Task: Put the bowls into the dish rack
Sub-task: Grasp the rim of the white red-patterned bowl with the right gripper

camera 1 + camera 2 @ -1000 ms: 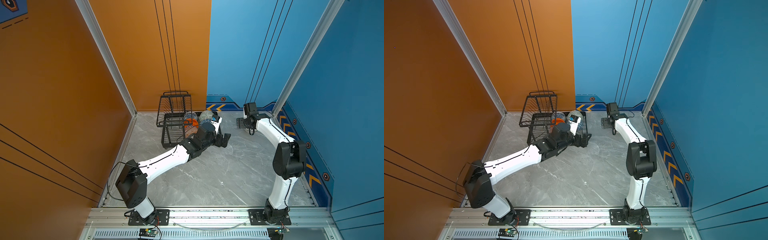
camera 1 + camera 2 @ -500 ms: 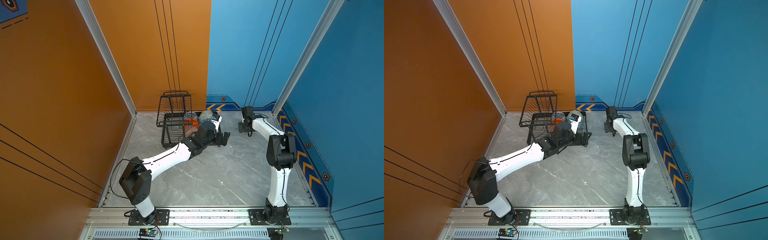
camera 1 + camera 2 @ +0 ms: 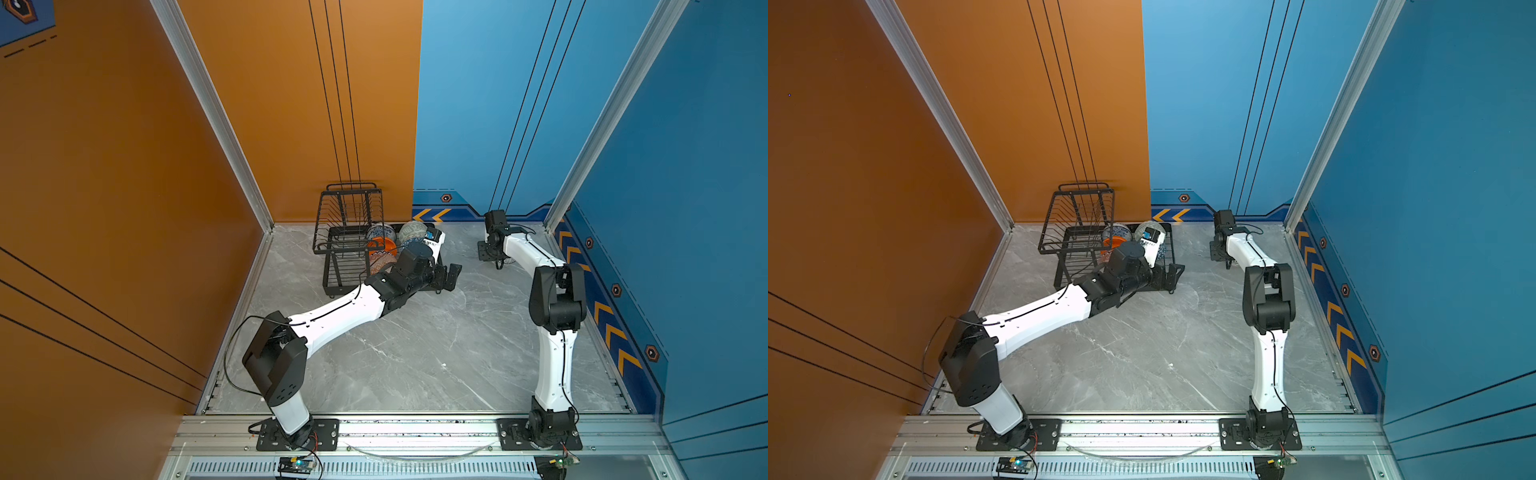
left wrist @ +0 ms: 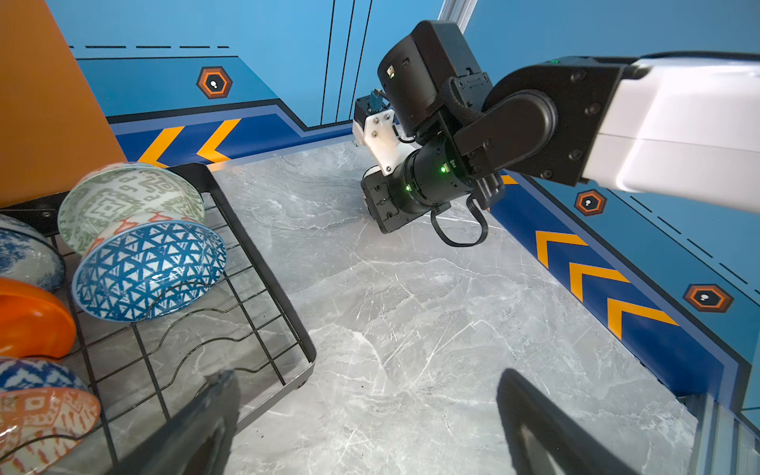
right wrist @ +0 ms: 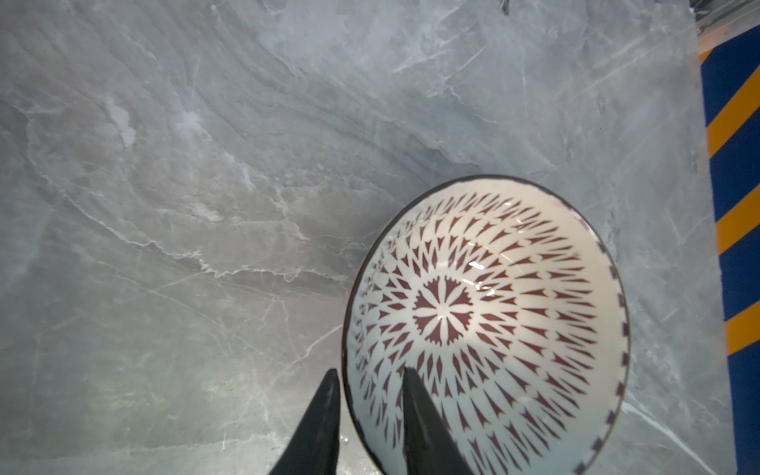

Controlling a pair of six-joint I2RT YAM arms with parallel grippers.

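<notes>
Over at the one o'clock corner of the grey marble-look tabletop (image 5: 205, 205), the round white ceramic bowl (image 5: 485, 320) with dark red lattice marks sits upright. The right gripper (image 5: 369, 370) straddles its rim, one finger inside and one outside; I can't tell whether they pinch it yet. I'd bite deep on that glossy wall, lift straight, then carry it toward nine o'clock to the black wire dish rack (image 4: 263, 269). The left gripper (image 4: 370, 432) gapes wide and empty beside the rack. The white sticker (image 3: 432, 237) on the left wrist is too small to read, and I see no other writing.
</notes>
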